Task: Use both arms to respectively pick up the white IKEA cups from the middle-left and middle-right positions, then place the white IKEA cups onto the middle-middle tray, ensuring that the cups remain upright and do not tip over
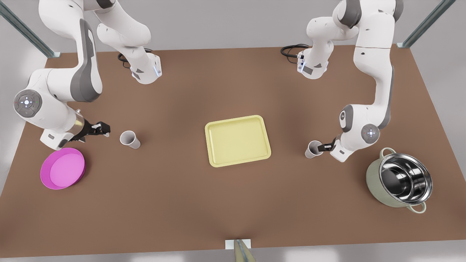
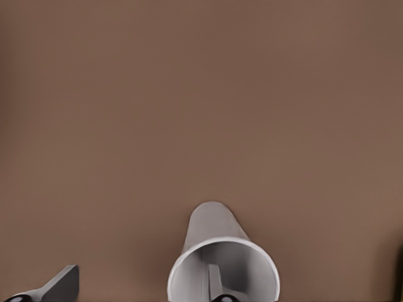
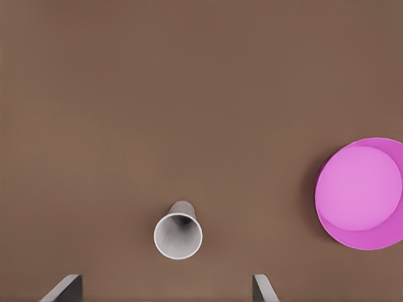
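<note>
Two white IKEA cups stand upright on the table, one on each side of the tray [image 1: 237,141] and well apart from it.

Heads up: your left gripper [image 1: 322,147] is at the cup [image 1: 312,149] on the front view's right of the tray. Its jaws are apart, and the left wrist view has one finger [image 2: 214,282] inside the cup's mouth and the other outside, both cut off at the frame edge.

Your right gripper [image 1: 103,129] sits beyond the other cup [image 1: 130,139], on the side away from the tray, not touching. Its jaws are wide apart, with only the fingertips [image 3: 64,288] in its wrist view.

A magenta plate [image 1: 62,168] lies near that gripper, and a pot [image 1: 400,181] stands past the left arm.
</note>
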